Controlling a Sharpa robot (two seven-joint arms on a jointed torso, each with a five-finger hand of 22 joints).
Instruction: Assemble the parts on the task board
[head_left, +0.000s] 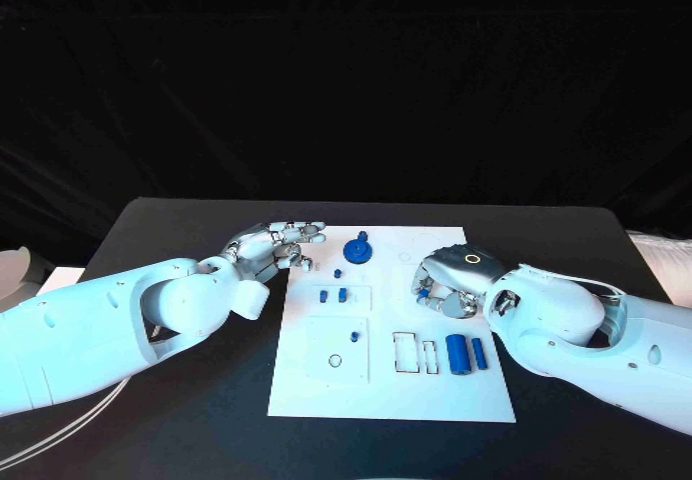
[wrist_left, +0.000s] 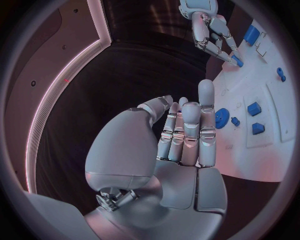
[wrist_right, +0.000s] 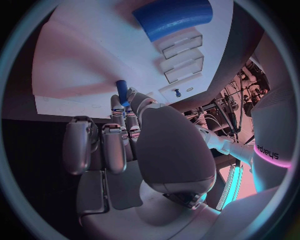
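Head view: white board (head_left: 329, 390) mid-table on the black table (head_left: 173, 440); left hand (head_left: 274, 246) sits at about 10 o'clock from the board's centre, just off its left edge, near the top corner; fingers loosely bent and close together, nothing in them — the left wrist view shows the same, fingers (wrist_left: 187, 132) side by side and upright, thumb apart, palm bare; right hand (head_left: 450, 280) is over the board's right edge at about 2 o'clock, knuckles up, fingers curled down; it pinches a small blue peg (wrist_right: 122, 92) at the fingertips, seen in the right wrist view and, from afar, in the left wrist view (wrist_left: 237, 61); whether the peg touches the board, cannot tell; blue round part (head_left: 359, 247) lies at 12 o'clock near the board's top edge, just beside the left hand's fingertips but apart from them; two small blue blocks (head_left: 335, 295) in a framed recess left of centre and slightly above; a tiny blue bit (head_left: 338, 272) between them and the round part; two blue cylinders (head_left: 464, 354) at 4 o'clock, upright as seen from above, side by side, next to two empty rectangular slots (head_left: 407, 353) — right arm's wrist is just above them.
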